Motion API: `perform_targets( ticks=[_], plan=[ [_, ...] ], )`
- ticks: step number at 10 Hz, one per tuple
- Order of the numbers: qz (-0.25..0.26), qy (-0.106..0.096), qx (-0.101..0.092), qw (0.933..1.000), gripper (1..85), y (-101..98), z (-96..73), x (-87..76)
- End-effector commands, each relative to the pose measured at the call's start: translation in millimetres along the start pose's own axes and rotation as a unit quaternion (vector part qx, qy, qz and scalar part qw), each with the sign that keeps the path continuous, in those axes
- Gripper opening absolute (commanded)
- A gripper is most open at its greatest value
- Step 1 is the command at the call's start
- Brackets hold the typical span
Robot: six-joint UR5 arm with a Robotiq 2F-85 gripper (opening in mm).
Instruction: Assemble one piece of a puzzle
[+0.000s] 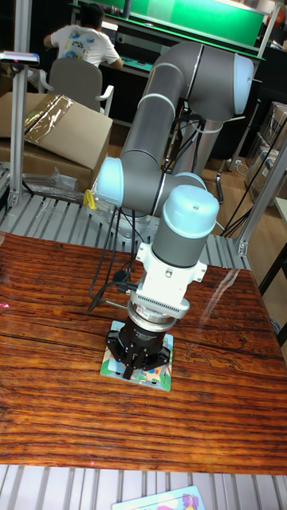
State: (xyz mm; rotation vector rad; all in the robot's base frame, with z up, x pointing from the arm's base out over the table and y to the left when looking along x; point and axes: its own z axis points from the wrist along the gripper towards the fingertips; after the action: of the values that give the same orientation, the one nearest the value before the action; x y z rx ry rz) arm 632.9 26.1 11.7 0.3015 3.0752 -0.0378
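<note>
Placement step, judged to be under way: gripper (137, 368) is pressing down over the puzzle board (138, 368) lying near the middle of the wooden table (56, 319). Arm is pointing straight down, wrist vertical. Whether the fingers are apart or clamping a piece cannot be told. Next move is calling for careful alignment before release.

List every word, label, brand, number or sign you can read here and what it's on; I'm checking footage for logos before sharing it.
None can be read.
Puzzle board under the gripper: coloured cartoon artwork, no legible lettering.
Second printed sheet at the bottom edge: picture only, too cut off to tell.
Seated person's shirt: a printed pattern, too blurred to read.
Cardboard box: no marking readable.
Robot arm: no visible brand.
</note>
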Motion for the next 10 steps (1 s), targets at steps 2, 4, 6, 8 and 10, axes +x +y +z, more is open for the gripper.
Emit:
perform_targets(
  ticks=[2, 4, 6, 8, 10],
  plan=[
    [0.009, -0.005, -0.002, 0.9999, 1.3, 0.9, 3.6, -1.7],
    [0.009, -0.008, -0.001, 0.9999, 1.3, 1.1, 5.3, -2.5],
    [0.011, -0.007, 0.0, 0.9999, 1.3, 1.4, 5.7, -0.7],
    [0.012, -0.004, 0.002, 0.9999, 1.3, 0.8, 4.1, 2.0],
    [0.012, 0.0, 0.003, 0.9999, 1.3, -0.5, 2.4, 3.7]
  ],
)
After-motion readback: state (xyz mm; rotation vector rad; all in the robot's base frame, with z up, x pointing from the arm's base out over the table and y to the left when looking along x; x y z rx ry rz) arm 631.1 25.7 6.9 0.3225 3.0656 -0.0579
